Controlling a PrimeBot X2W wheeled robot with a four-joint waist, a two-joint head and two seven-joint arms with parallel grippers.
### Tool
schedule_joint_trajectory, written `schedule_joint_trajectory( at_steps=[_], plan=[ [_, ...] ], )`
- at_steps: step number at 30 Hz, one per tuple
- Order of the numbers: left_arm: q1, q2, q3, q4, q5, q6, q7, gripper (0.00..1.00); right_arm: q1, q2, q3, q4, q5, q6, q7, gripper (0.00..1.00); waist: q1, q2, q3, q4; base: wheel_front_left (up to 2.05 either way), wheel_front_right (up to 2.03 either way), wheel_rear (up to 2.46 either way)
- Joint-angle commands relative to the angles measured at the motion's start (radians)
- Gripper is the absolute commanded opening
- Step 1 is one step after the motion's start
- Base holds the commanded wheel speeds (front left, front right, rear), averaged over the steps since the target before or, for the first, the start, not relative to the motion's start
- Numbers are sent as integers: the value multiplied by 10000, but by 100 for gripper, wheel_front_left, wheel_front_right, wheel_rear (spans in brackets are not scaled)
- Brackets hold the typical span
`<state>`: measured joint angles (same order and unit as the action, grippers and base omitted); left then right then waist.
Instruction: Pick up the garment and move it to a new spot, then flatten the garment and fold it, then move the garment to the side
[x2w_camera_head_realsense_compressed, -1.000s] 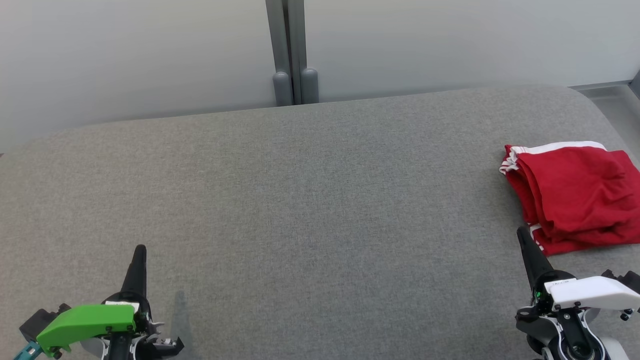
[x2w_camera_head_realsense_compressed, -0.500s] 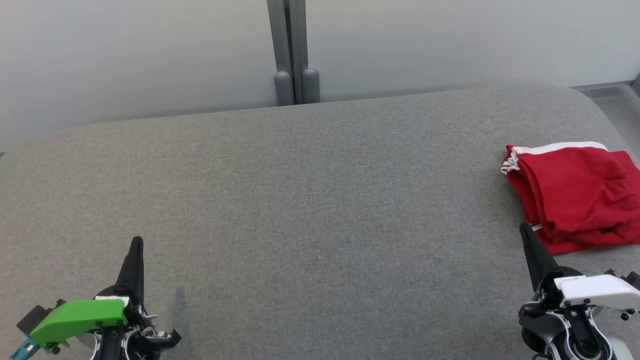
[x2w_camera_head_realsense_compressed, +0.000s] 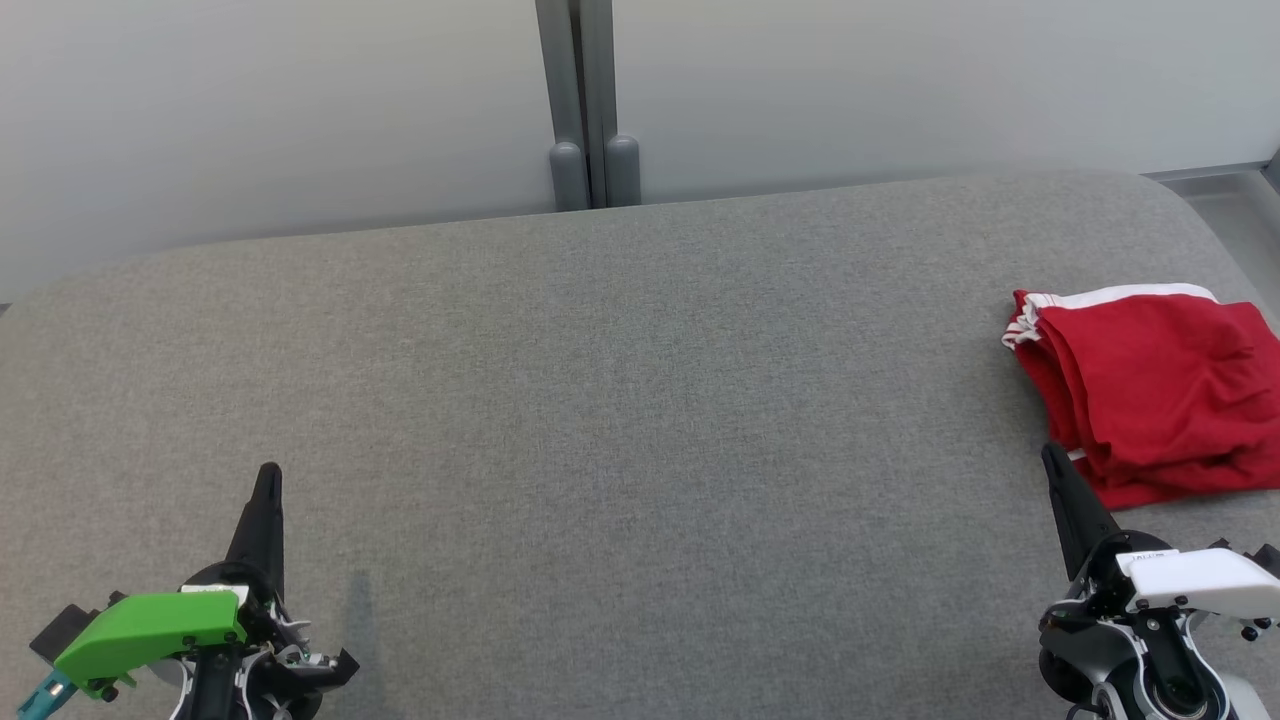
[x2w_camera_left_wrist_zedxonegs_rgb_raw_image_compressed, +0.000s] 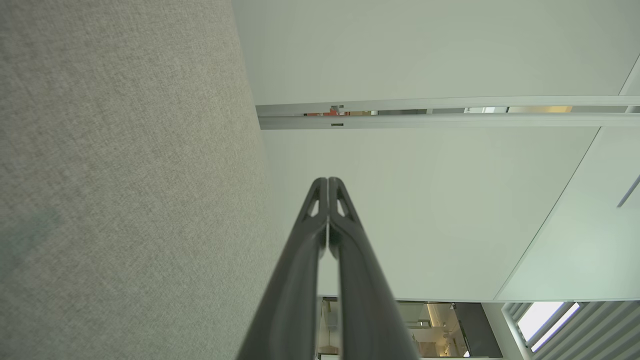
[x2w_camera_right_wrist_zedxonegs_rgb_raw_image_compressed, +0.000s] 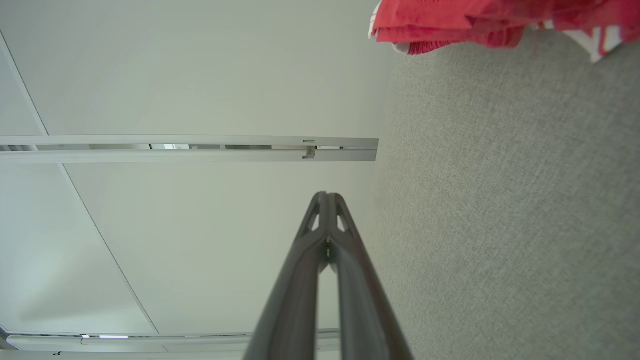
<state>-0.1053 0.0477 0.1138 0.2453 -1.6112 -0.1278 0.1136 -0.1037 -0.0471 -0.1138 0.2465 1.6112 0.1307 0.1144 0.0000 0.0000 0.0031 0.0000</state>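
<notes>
The garment (x2w_camera_head_realsense_compressed: 1150, 385) is red with white trim and lies folded at the far right of the grey fabric table (x2w_camera_head_realsense_compressed: 620, 380); its edge also shows at the top of the right wrist view (x2w_camera_right_wrist_zedxonegs_rgb_raw_image_compressed: 450, 22). My right gripper (x2w_camera_head_realsense_compressed: 1052, 458) is shut and empty, its tip just beside the garment's near left corner. At the lower left, my left gripper (x2w_camera_head_realsense_compressed: 268, 475) is shut and empty, far from the garment. Both wrist views show the fingers pressed together: the left gripper (x2w_camera_left_wrist_zedxonegs_rgb_raw_image_compressed: 328, 181) and the right gripper (x2w_camera_right_wrist_zedxonegs_rgb_raw_image_compressed: 326, 196).
A pale wall with a grey vertical post (x2w_camera_head_realsense_compressed: 585, 100) stands behind the table's far edge. The table's rounded right corner (x2w_camera_head_realsense_compressed: 1190, 200) lies just beyond the garment.
Both grippers have drifted slightly: the left fingertip has risen in the view and its green housing has shifted slightly up and left, and the right fingertip has edged up a little. The garment has not moved.
</notes>
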Motion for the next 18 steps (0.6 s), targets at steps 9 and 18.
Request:
schedule_joint_trajectory(
  at_steps=[9,18],
  plan=[
    [-81,62,29,-8,-31,-61,43,0,-84,-57,-22,-48,33,0,29,0,0,0,0,0,0,0,0],
    [-81,60,32,-8,-29,-61,43,0,-84,-57,-22,-48,34,0,29,0,0,0,0,0,0,0,0]
  ],
)
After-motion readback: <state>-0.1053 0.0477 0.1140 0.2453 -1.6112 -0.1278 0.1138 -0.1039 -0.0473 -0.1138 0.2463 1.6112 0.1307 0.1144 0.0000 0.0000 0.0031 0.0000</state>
